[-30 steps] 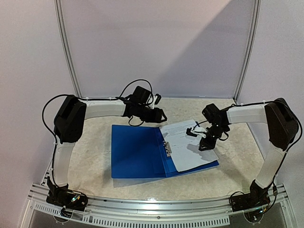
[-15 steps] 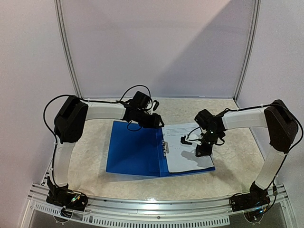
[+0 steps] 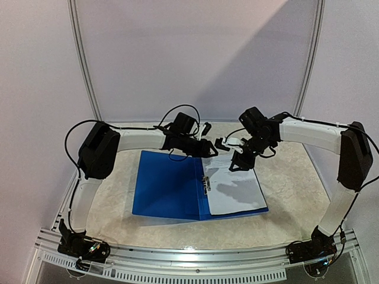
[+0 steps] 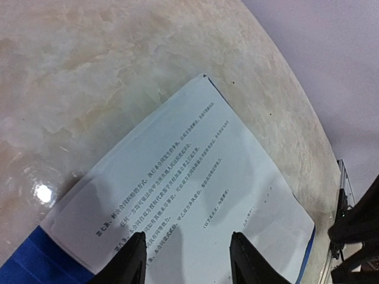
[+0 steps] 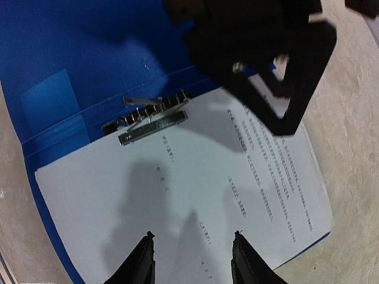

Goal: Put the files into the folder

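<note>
The folder (image 3: 169, 189) lies open and flat on the bench (image 3: 284, 177), its blue inside facing up. The files (image 3: 237, 192) rest on the folder's right half, white sheets with lines of small black print on top. They cover nearly all of that half and leave a thin blue rim along the folder's near and right edges. Their left edge reaches the metal clip (image 5: 151, 121) that runs along the folder's spine. The clip's metal bar lies over the sheets' edge and holds them.

The left gripper (image 4: 188, 263) hangs above the folder's far edge, near the spine. Its jaws stand partly apart, with nothing between them and only the printed sheet showing below the gap. The right gripper (image 5: 192, 260) hovers over the far part of the folder's right half, above the files, and throws a shadow on the paper. Its jaws are likewise part-way open and hold nothing, and neither finger touches the sheets. In the right wrist view the left arm's dark wrist shows over the folder's far edge, close to the clip.
</note>
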Motion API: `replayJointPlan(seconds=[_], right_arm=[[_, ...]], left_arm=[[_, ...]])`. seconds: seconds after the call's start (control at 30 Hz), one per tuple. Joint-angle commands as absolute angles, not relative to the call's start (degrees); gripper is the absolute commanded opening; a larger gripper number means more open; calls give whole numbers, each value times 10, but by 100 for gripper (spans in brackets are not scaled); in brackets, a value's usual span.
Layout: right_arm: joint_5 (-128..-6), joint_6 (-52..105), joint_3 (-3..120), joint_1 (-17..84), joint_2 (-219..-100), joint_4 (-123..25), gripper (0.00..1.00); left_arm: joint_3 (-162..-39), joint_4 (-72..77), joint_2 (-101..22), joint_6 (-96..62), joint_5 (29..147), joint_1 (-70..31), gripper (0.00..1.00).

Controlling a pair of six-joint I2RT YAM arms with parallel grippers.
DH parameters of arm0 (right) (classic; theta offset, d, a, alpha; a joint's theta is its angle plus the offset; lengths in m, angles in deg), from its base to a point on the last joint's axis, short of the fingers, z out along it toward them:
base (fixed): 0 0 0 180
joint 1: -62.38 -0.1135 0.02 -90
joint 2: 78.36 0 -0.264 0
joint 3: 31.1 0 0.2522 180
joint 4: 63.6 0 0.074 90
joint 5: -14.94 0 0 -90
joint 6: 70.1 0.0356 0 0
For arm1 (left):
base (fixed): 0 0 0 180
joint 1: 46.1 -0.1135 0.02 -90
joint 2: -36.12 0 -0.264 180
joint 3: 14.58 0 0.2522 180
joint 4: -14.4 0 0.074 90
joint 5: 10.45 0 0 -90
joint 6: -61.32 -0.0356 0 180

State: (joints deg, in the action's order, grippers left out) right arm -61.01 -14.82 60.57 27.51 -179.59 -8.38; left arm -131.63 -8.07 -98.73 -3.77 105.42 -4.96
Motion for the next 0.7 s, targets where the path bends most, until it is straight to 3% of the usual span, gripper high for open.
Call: replayJointPlan(seconds=[0.0, 0.67], right_arm=[[-569, -141, 639, 253, -1845, -83, 44], [-517, -136, 763, 210, -1986, -94, 46]], left_arm=[[-1333, -69, -1030, -33, 1100, -38, 48], [-1359, -140, -1089, -55, 1081, -33, 47]])
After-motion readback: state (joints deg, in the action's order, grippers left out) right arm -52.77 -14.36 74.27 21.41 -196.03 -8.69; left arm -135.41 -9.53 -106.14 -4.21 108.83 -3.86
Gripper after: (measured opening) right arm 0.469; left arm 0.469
